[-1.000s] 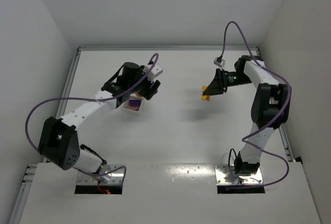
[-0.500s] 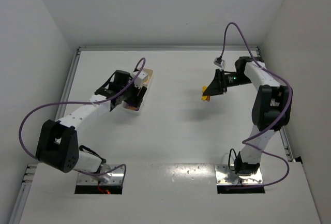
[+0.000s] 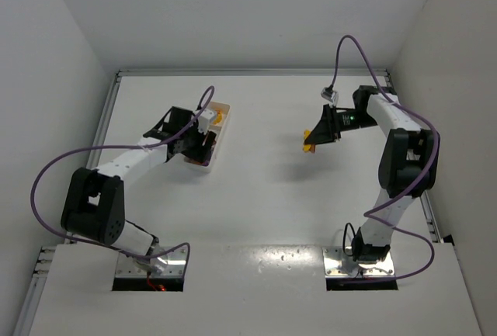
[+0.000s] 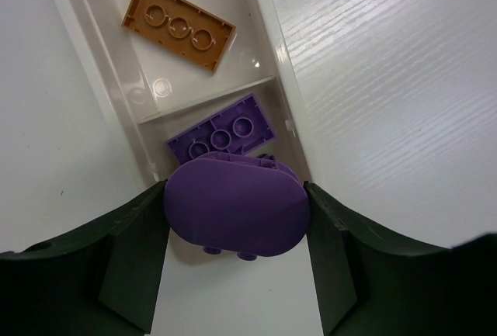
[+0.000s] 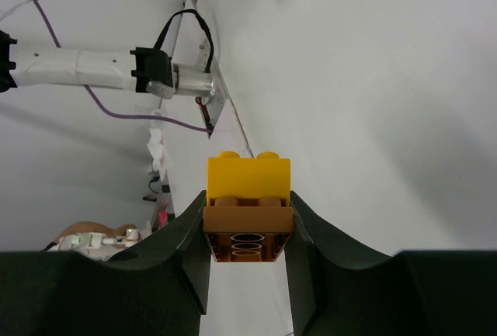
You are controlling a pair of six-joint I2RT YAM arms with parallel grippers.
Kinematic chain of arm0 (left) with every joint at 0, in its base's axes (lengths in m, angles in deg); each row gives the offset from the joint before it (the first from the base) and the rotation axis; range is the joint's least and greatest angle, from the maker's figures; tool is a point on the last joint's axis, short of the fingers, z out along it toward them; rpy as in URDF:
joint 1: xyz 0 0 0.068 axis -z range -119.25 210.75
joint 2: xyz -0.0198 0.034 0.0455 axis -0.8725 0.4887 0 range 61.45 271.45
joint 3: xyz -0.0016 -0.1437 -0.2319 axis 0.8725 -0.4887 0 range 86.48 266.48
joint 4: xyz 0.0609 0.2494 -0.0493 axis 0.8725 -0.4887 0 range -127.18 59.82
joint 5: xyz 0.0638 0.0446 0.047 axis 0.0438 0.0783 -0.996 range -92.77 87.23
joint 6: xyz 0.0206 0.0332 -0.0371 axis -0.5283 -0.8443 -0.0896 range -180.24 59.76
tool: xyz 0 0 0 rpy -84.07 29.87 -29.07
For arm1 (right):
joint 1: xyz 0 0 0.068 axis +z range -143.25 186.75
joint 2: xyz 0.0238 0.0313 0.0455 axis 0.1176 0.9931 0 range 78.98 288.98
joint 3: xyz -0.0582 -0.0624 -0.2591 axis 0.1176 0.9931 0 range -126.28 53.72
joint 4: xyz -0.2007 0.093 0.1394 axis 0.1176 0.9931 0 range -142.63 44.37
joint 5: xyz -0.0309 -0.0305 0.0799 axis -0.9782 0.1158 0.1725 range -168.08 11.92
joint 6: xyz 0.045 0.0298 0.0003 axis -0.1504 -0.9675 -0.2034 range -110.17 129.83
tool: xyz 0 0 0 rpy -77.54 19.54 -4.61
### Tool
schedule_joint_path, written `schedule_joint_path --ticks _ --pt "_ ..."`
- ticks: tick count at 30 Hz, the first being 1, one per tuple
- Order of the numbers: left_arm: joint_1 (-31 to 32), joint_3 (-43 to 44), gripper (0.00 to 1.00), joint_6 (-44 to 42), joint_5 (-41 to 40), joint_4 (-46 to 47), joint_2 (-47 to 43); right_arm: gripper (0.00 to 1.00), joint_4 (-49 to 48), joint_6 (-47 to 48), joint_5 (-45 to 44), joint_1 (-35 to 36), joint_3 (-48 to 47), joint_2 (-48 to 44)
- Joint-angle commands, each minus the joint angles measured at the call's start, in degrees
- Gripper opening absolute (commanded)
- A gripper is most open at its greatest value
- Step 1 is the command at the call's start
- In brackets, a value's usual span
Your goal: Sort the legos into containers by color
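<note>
My left gripper (image 4: 234,213) is shut on a rounded purple lego (image 4: 233,196) and hangs just above the white tray of containers (image 4: 262,37). Below it, a flat purple lego (image 4: 224,133) lies in one compartment. A brown-orange lego (image 4: 178,24) lies in the compartment beside it. From above, the left gripper (image 3: 203,143) covers the middle of the tray (image 3: 199,166). My right gripper (image 5: 248,231) is up off the table at the right, shut on a brown-orange lego (image 5: 248,229) with a yellow lego (image 5: 248,177) stuck on top. The pair (image 3: 309,145) also shows from above.
The tray lies at a slant on the left half of the white table (image 3: 272,196). White walls close in the table on three sides. A metal rail (image 3: 105,122) runs along the left edge.
The left arm has drawn back to the left over the tray, uncovering the tray's far end. The right arm and its two stacked legos have not moved.
</note>
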Motion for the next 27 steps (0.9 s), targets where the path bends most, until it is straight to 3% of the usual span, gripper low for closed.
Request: schedule_joint_path --ticks 1,3,12,13,17,20,21,23,24,27 --pt "-0.8 1.0 0.63 0.3 1.1 0.3 0.2 0.00 -1.1 -0.6 1.0 0.2 -0.1 -2.5" --pt "-0.8 1.0 0.70 0.3 1.1 0.3 0.2 0.00 -1.1 -0.6 1.0 0.7 -0.1 -2.5" --pt "-0.8 1.0 0.80 0.3 1.1 0.3 1.3 0.00 -1.7 -1.1 0.5 0.7 -0.1 -2.5" --pt "-1.3 1.0 0.86 0.3 1.1 0.3 1.3 0.00 -1.7 -1.1 0.5 0.7 -0.1 -2.5" --pt "-2.5 2.2 0.84 0.3 5.4 -0.2 -0.2 0.00 -1.7 -1.1 1.0 1.2 -0.1 -2.5" --pt "-4.4 3.5 0.76 -0.9 23.2 -1.3 -4.3 0.00 -2.3 -1.1 2.6 1.2 0.5 -2.5" --pt "-4.9 3.5 0.76 -1.4 33.9 -1.3 -5.1 0.00 -2.3 -0.5 3.7 2.0 0.5 -2.5" --pt "-4.9 5.7 0.76 -2.0 45.6 -1.8 -5.1 0.00 -1.5 1.4 5.0 2.8 -0.1 -2.5" --pt "-4.9 6.3 0.76 -2.0 56.2 -2.3 -4.2 0.00 -0.4 3.0 6.8 3.7 -0.1 -2.5" --pt "-1.7 9.0 0.76 0.9 68.3 -2.9 1.2 0.01 10.4 15.2 10.2 5.5 -3.9 1.4"
